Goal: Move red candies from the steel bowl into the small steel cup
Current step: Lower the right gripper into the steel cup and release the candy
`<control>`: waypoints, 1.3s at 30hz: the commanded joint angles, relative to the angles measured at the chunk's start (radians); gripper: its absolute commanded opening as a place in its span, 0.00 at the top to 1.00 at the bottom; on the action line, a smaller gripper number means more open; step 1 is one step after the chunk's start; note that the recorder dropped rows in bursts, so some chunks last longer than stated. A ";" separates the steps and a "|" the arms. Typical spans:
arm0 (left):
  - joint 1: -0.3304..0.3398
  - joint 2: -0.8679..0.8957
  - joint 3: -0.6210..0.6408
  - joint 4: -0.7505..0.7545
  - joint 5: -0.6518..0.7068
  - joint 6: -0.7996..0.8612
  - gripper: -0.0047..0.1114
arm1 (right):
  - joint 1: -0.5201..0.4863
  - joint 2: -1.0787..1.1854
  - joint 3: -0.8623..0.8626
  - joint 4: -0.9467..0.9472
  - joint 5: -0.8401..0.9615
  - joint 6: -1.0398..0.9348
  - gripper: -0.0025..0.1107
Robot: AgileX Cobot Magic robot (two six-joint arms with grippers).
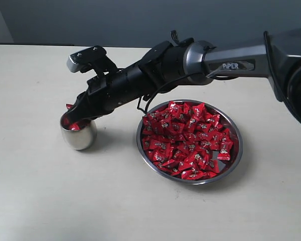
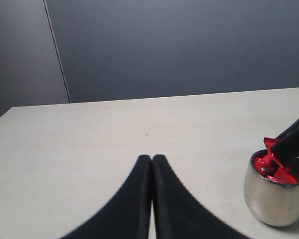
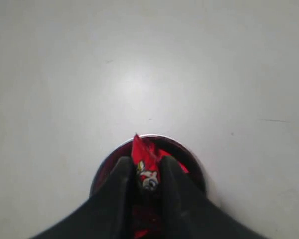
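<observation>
The red candies [image 1: 188,140] are small crinkled foil twists, shiny red with tiny white-silver marks and pinched ends. They are heaped so thickly in the steel bowl [image 1: 240,150] that little more than its thin bright rim shows around them. The bowl sits on the table [image 1: 40,201], right of the middle in the exterior view. The small steel cup [image 1: 80,136], a rounded mirror-sided tumbler, stands upright to its left, near it but apart, with a strip of table between them. A few red wrappers already lie inside the cup, reaching about to its lip. The right gripper [image 1: 72,119] reaches across past the bowl's far-left rim to the cup's mouth. Its dark fingers [image 3: 122,172] are set narrow and pinch a single candy [image 3: 142,152], whose pointed end sticks out between them right over the opening. Whether that candy touches those below cannot be told. The left gripper [image 2: 152,160] has its two fingers pressed together, holding no candy, and the cup stands ahead of it and apart. Around cup and bowl the pale table spreads wide in front and to the left, and its far edge meets a grey wall [image 1: 140,20].
</observation>
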 commanded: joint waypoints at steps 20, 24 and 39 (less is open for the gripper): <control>0.001 -0.004 0.004 0.001 -0.006 -0.001 0.96 | -0.002 -0.004 -0.006 -0.002 -0.020 0.019 0.64; 0.001 -0.004 0.004 0.001 -0.006 -0.001 0.96 | -0.002 -0.004 -0.006 -0.030 -0.020 0.033 0.64; 0.001 -0.004 0.004 0.001 -0.006 -0.001 0.96 | -0.004 -0.085 -0.006 -0.243 -0.070 0.194 0.64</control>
